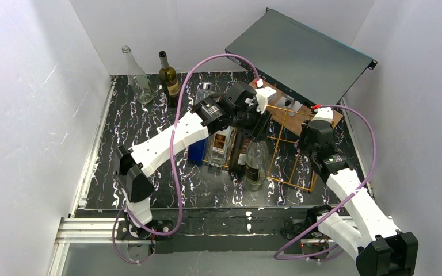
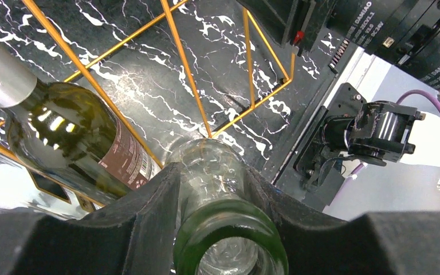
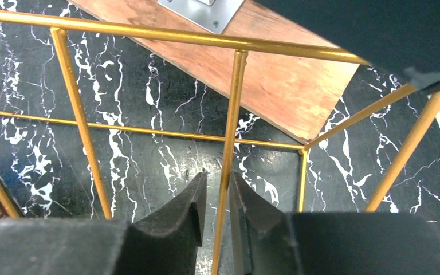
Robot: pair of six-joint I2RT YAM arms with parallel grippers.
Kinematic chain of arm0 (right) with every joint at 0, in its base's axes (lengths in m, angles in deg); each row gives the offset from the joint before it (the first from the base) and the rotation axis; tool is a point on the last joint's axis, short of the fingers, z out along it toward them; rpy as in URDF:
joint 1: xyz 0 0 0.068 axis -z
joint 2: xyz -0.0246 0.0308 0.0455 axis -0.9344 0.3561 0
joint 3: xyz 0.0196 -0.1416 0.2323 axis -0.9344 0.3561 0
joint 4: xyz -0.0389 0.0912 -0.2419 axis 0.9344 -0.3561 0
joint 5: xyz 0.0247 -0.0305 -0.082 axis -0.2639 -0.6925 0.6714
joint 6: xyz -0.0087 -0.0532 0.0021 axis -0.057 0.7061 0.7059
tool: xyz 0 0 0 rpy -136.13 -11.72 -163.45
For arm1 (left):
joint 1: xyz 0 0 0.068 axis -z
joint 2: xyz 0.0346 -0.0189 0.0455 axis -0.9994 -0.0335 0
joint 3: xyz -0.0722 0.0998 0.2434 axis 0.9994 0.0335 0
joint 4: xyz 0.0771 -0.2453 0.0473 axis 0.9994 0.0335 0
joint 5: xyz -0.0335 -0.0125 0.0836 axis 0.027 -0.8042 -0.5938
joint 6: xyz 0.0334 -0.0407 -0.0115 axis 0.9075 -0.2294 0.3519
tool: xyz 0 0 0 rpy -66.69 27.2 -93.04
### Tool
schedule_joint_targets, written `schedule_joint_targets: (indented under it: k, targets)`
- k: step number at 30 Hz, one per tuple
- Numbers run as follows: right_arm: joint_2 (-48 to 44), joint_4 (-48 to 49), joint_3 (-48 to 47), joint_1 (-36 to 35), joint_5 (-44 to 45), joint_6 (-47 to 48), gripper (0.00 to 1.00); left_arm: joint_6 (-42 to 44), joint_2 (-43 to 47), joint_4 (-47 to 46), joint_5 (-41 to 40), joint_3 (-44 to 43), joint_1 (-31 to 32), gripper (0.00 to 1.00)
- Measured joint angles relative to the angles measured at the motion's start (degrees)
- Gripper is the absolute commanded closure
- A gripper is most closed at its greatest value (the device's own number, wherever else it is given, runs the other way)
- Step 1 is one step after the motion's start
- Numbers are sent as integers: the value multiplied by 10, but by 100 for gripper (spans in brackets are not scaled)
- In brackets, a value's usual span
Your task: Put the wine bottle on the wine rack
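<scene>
The left end effector (image 2: 212, 172) is grasping the clear wine bottle (image 2: 223, 229) by its neck. The right end effector (image 3: 217, 186) is straddling a wine rack (image 3: 236, 97) wire, and I cannot tell whether it is clamping. An upper-right motor (image 2: 378, 20) is showing "DAMIAO".

Left arm (image 1: 167, 141) stretched forward-right, jaws clamped; right arm (image 1: 345, 184) extended forward, jaws nearly together, slim gap.

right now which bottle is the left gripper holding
The clear glass bottle at the wine rack, beside the dark labelled bottle: the left gripper clamps its neck. The tall clear bottle and green bottle at the back stand upright, untouched.
</scene>
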Motion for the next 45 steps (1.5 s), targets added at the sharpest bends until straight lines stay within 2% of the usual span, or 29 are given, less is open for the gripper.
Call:
schedule_joint_targets:
  k: [3,9,27,45]
  targets:
    - [0,7,4,2,2,7,86,5,-13,6,-4,-20,0,100]
    - [0,14,8,3,3,10,98,17,-18,15,-14,-33,0,100]
    - [-33,24,31,8,-33,-24,99,52,-37,54,-27,-58,0,100]
    - [-40,24,35,10,-43,-28,99,70,-106,20,-35,-108,0,100]
